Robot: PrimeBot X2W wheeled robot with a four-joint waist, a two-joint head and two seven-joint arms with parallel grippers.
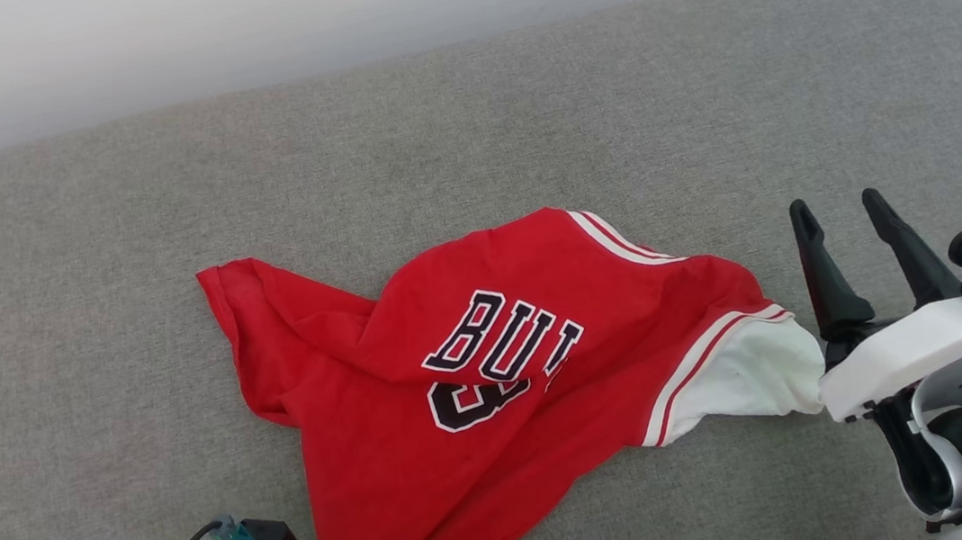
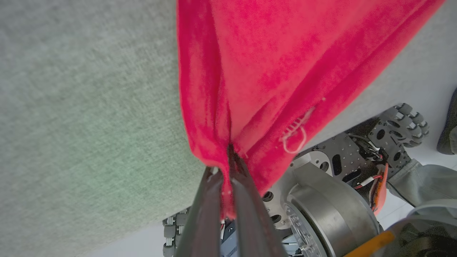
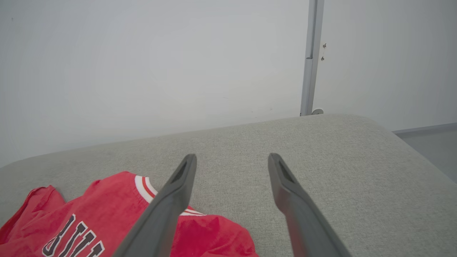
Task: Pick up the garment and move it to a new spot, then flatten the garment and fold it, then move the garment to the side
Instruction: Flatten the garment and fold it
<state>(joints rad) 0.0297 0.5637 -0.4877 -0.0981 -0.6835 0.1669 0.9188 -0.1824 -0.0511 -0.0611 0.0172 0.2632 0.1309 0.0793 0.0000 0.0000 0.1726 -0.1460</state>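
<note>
Red garment [image 1: 492, 368] lying crumpled, lettering up, on the grey upholstered surface [image 1: 516, 103]. Left gripper [image 2: 228, 157] is pinched tight on the garment's red hem at the surface's near edge. Right gripper [image 1: 838, 207] has its fingers spread wide, empty, just beside the white sleeve [image 1: 756, 374].

The red basketball jersey [image 1: 394, 461] lies crumpled on the grey upholstered cushion [image 1: 516, 103], black white-outlined lettering up, white sleeve part to the right, near hem pinched in the left hand [image 2: 228, 150].

Red garment [image 2: 271, 71] — pinched in the left pincer [image 2: 225, 167].
</note>
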